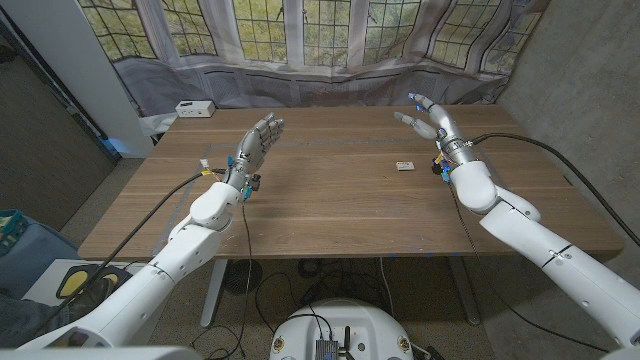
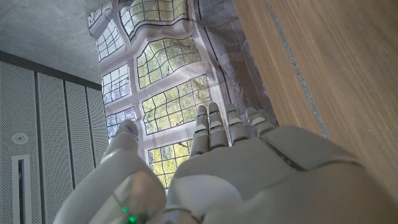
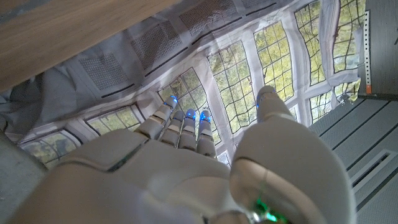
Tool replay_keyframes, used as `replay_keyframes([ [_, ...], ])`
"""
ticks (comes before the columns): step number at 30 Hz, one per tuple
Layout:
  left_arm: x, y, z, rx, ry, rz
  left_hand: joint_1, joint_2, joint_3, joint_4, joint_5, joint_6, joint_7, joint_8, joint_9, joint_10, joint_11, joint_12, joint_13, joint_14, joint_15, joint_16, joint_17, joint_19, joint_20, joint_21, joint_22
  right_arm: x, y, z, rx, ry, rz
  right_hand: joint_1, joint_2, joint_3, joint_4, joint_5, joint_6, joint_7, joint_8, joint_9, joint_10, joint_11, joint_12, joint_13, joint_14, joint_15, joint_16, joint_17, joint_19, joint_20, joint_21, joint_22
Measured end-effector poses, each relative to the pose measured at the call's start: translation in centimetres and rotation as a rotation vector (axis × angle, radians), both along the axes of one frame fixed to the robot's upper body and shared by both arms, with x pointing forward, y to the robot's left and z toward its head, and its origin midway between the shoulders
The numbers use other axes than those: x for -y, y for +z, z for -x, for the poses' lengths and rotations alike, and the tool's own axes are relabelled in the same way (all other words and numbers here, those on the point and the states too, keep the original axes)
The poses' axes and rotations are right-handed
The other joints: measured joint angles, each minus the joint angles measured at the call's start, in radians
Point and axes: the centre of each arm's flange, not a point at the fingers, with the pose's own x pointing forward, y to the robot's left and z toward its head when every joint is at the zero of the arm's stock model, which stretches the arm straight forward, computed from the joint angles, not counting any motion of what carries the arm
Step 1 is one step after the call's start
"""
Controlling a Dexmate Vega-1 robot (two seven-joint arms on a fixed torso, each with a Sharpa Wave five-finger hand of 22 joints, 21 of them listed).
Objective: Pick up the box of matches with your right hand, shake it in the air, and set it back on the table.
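A small pale box of matches (image 1: 405, 165) lies on the wooden table (image 1: 330, 210), right of the middle. My right hand (image 1: 432, 120) hovers beyond and to the right of it, apart from it, fingers spread and holding nothing. My left hand (image 1: 256, 145) stands over the left half of the table with its fingers straight and together, also empty. In the left wrist view the left hand (image 2: 224, 168) points its fingers toward the windows. In the right wrist view the right hand (image 3: 186, 168) does the same, fingertips lit blue.
A white box (image 1: 194, 108) sits at the table's far left corner. A draped curtain with window panes (image 1: 330, 40) hangs behind the table. Black cables run along both arms and under the table's near edge.
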Motion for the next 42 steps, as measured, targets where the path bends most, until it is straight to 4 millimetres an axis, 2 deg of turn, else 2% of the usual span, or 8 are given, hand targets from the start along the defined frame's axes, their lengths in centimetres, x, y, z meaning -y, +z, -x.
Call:
replay_keyframes([
  [7,0.5,0.2,-0.5,-0.001,-0.005,0.009,0.000,0.000,0.000,0.000,0.000,-0.001,0.001,0.000,0.000,0.006,0.016,0.000,0.000,0.011,0.000,0.000,0.000,0.009,-0.024,0.000,0.000,1.2,0.1,-1.3,-0.034,0.110,-0.103,-0.019,-0.002,-0.006,0.006,0.000,-0.013,0.005,-0.008,0.000,0.000,0.000,0.000,0.000,0.006,0.005,0.008,0.000,0.012,0.005,0.008,0.000],
  [9,0.6,0.3,-0.6,-0.001,-0.006,0.012,0.000,0.000,0.000,0.000,0.000,-0.005,0.005,0.000,0.000,0.006,0.016,0.000,0.000,0.011,0.000,0.000,0.000,0.011,-0.025,0.000,0.000,1.2,0.2,-1.3,-0.038,0.148,-0.120,-0.027,-0.001,-0.007,0.007,0.000,-0.015,0.004,-0.008,0.000,0.009,-0.002,0.000,0.000,0.011,0.000,0.008,0.000,0.016,0.004,0.008,0.000],
  [14,0.9,0.4,-0.8,0.000,-0.014,0.021,0.000,0.000,0.000,0.000,0.000,-0.007,0.007,0.000,0.000,0.004,0.018,0.000,0.000,0.011,0.000,0.000,0.000,0.011,-0.025,0.000,0.000,2.2,-0.1,-2.7,-0.073,0.238,-0.207,-0.039,-0.002,-0.014,0.014,-0.004,-0.015,0.004,-0.008,0.000,0.011,0.000,0.000,0.000,0.014,0.004,0.008,0.000,0.023,0.008,0.008,0.000],
  [21,1.0,0.7,-1.1,0.001,-0.016,0.027,0.000,0.000,0.000,0.000,0.000,-0.020,0.042,0.000,0.000,0.000,0.058,0.000,0.000,0.018,0.007,0.000,0.000,0.011,-0.025,0.000,0.000,2.9,-0.5,-3.8,-0.111,0.359,-0.301,-0.084,-0.003,-0.031,0.031,-0.004,-0.015,0.004,-0.008,0.000,0.023,0.002,0.000,0.000,0.018,0.007,0.008,0.000,0.023,0.008,0.008,0.000],
  [27,0.9,0.8,-1.4,0.000,-0.014,0.031,0.000,0.000,0.000,0.000,0.000,-0.021,0.054,0.000,0.000,0.000,0.068,0.000,-0.002,0.020,0.017,0.000,0.000,0.011,-0.025,0.000,0.000,3.6,-1.0,-4.9,-0.141,0.426,-0.368,-0.115,-0.011,-0.044,0.044,-0.008,-0.015,0.004,-0.008,0.000,0.029,0.007,0.000,0.000,0.018,0.007,0.008,0.000,0.023,0.008,0.008,0.000],
  [33,0.8,0.9,-1.6,-0.003,-0.011,0.038,0.000,0.000,0.000,0.000,0.000,-0.021,0.054,0.000,0.000,-0.004,0.072,0.000,-0.002,0.020,0.017,0.000,0.000,0.019,-0.033,0.000,0.000,4.3,-1.9,-6.1,-0.177,0.478,-0.430,-0.156,-0.020,-0.061,0.061,-0.008,-0.015,0.004,-0.008,0.000,0.022,0.013,0.000,0.000,0.017,0.008,0.008,0.000,0.022,0.009,0.008,0.000],
  [39,0.7,1.1,-1.9,-0.005,-0.013,0.045,0.000,0.000,0.000,0.000,0.000,-0.026,0.059,0.000,0.000,-0.005,0.074,-0.004,-0.002,0.014,0.022,0.000,0.000,0.018,-0.033,0.000,0.000,4.5,-2.2,-6.3,-0.196,0.527,-0.463,-0.172,-0.023,-0.069,0.069,-0.007,-0.015,0.004,-0.008,0.000,0.008,0.016,0.000,0.000,0.008,0.009,0.008,0.000,0.011,0.015,0.008,0.000],
  [42,0.7,1.1,-2.0,-0.004,-0.013,0.046,0.000,0.000,0.000,0.000,0.000,-0.030,0.055,0.000,0.000,-0.005,0.074,-0.004,-0.002,0.014,0.022,0.000,0.000,0.018,-0.033,0.000,0.000,5.3,-3.1,-6.8,-0.213,0.522,-0.492,-0.180,-0.023,-0.069,0.069,-0.007,-0.015,0.004,-0.012,0.000,0.008,0.016,0.000,0.000,0.003,0.014,0.008,-0.005,0.009,0.014,0.008,0.000],
])
